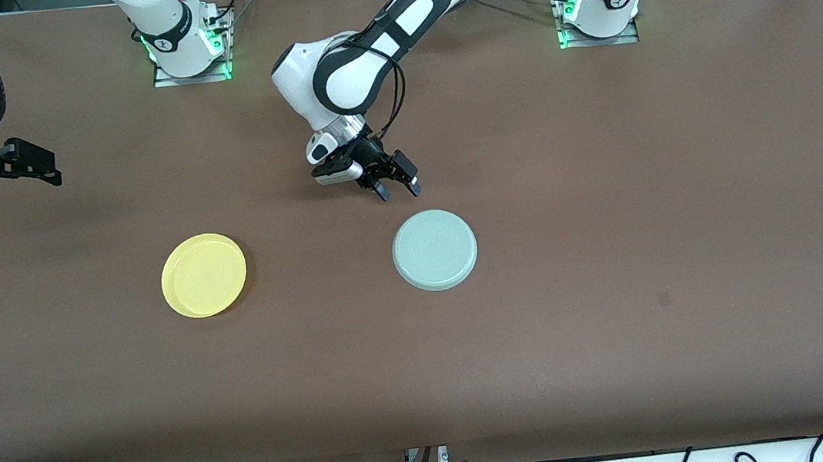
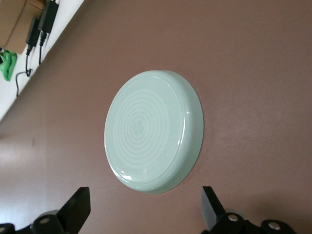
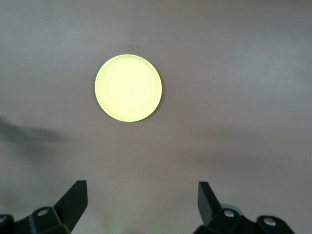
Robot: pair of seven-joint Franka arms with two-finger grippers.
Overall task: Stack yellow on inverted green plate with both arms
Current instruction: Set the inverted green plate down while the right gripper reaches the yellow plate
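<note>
The green plate (image 1: 435,250) lies upside down mid-counter (image 1: 614,239), well apart from the yellow plate (image 1: 204,275), bare brown surface around both. The left gripper (image 1: 397,188) hangs just beside the green plate's rim, jaws apart, holding nothing. The right gripper (image 1: 40,166) waits over the counter's edge, jaws wide and empty.

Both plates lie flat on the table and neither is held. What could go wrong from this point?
1. The yellow plate lies flat and rim-up on the table, so the open right hand, up at its own end, may slip on the low rim.
2. The green plate is upside down, with a smooth, narrower base; yellow set off-centre could slide off.
3. The open left hand hovers close beside green and might block the placing.
</note>
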